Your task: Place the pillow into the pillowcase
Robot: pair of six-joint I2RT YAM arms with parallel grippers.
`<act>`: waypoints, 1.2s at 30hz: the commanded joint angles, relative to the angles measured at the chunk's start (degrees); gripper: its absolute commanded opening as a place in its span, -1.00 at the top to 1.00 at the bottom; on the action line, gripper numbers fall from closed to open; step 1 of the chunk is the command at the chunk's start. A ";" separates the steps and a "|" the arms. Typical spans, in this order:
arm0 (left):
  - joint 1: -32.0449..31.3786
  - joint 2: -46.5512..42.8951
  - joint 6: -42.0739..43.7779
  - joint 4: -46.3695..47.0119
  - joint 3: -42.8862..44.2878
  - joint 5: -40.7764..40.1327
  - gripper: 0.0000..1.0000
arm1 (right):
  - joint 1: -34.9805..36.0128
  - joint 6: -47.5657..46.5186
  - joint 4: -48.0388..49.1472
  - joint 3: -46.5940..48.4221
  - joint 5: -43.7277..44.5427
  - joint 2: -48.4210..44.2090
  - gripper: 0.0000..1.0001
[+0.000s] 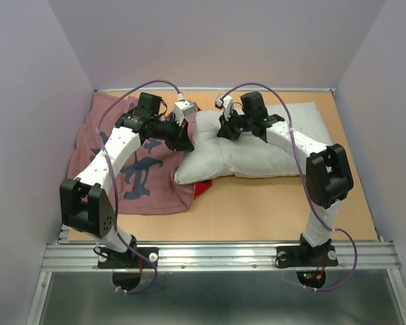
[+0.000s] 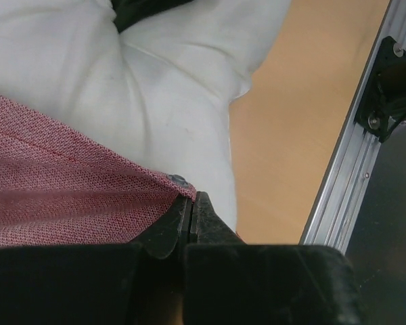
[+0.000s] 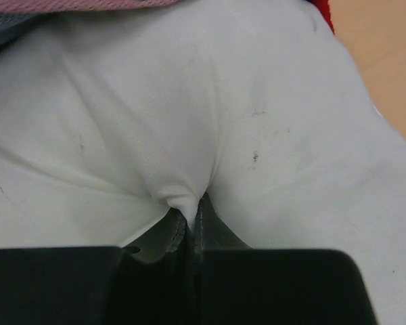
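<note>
As the right gripper pinches it, the pillow lies lengthwise left-right.

White arms carry black joints, purple cables.

No writing can be made out, only big dark-blue marks on the pinkish face of the pillowcase, seen from the top cam. They're partly covered by the left arm, and too small and creased to make out, so can't tell what they are. No label, brand, no. or sign is legible in any view.
</note>
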 commanded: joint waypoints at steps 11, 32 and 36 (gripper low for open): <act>-0.24 -8.38 19.89 -16.23 -1.53 -2.70 1.00 | -7.94 16.78 8.63 0.76 8.95 -4.87 0.99; -4.99 6.13 13.17 -16.73 22.46 21.57 1.00 | 3.40 27.77 14.08 -7.14 26.28 -1.61 0.99; -3.85 3.84 5.08 -7.14 20.71 21.12 1.00 | 3.40 28.38 14.08 -7.67 31.89 -1.18 0.99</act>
